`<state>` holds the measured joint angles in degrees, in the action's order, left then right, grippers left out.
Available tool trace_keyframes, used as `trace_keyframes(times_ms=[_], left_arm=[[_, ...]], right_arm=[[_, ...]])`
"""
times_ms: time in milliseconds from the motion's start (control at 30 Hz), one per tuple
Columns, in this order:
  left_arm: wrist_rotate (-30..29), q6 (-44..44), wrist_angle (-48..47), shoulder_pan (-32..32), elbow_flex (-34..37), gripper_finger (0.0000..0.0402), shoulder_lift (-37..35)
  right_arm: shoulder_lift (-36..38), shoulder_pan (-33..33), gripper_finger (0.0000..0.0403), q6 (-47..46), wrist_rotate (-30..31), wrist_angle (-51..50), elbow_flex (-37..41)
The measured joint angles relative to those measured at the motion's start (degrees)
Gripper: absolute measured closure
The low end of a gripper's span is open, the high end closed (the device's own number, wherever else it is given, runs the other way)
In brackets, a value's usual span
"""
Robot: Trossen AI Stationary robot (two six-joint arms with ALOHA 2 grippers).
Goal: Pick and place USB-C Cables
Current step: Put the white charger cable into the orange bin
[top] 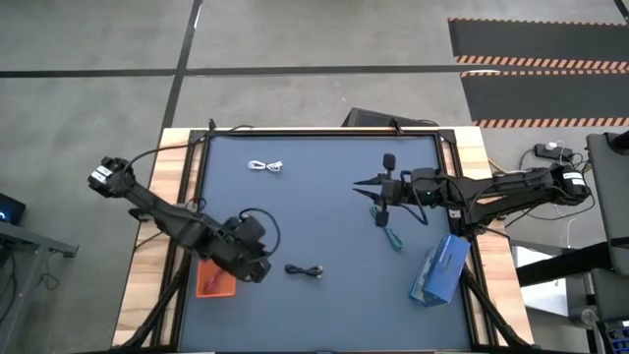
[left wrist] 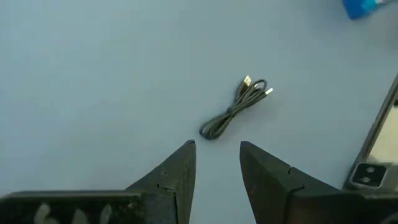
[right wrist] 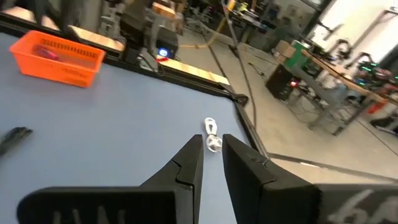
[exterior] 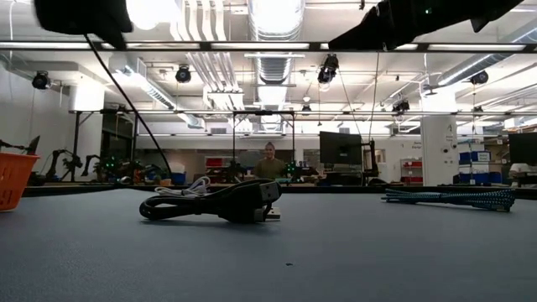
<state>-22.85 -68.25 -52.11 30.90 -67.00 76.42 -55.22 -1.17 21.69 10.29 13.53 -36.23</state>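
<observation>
Hovering above the table [top: 324, 295] beside the orange tray [top: 214, 283], the left gripper [left wrist: 216, 163] holds its fingers apart and empty, with the black cable [top: 305, 270] lying just ahead of them. The right gripper [right wrist: 212, 160] hangs mid-table with a narrow gap between its fingers, holding nothing. The teal cable [top: 391, 233] lies below it, the white cable [top: 266, 167] sits near the far edge, and a pink cable [right wrist: 45, 52] rests in the tray.

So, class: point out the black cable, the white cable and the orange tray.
black cable [top: 304, 269], high view, middle of the bundle.
white cable [top: 265, 167], high view, middle of the bundle.
orange tray [right wrist: 57, 59], right wrist view, front wall.
</observation>
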Motion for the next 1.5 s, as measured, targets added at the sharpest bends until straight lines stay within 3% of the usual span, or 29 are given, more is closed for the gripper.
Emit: trace_keyframes(times_ms=[233, 500, 733, 867, 1167, 1367, 1500], left_arm=[[-0.21, 19.24, 8.00, -4.87, 0.16, 0.0292, 0.05], [-0.34, 37.73, 11.00, -8.22, 0.69, 0.0292, 0.09], [-2.03, 47.14, 10.82, -11.66, 0.98, 0.0292, 0.02], [-0.97, 50.77, 10.95, -15.07, 0.96, 0.0292, -1.08], [-2.34, 56.64, 11.36, -18.22, 2.68, 0.0292, -0.93], [-0.74, 53.37, 8.36, -18.55, 4.98, 0.0292, -1.77], [2.36, 51.16, 8.24, -18.85, 4.17, 0.0292, -3.26]], right_arm=[[0.00, 0.04, 0.0351, -3.99, -7.39, 0.31, 0.00], [0.04, 0.13, 0.0351, -12.45, -7.75, -3.68, 0.02], [-0.02, 0.15, 0.0351, -16.81, -7.72, -3.81, 0.02], [0.83, 0.15, 0.0351, -16.83, -7.72, -3.46, 0.02], [0.64, 2.04, 0.0351, -26.15, -7.33, -4.56, 0.02], [-0.26, 3.41, 0.0351, -26.21, -7.30, -4.98, -0.84], [0.57, 3.41, 0.0351, -27.58, -7.30, -11.99, -4.99]])
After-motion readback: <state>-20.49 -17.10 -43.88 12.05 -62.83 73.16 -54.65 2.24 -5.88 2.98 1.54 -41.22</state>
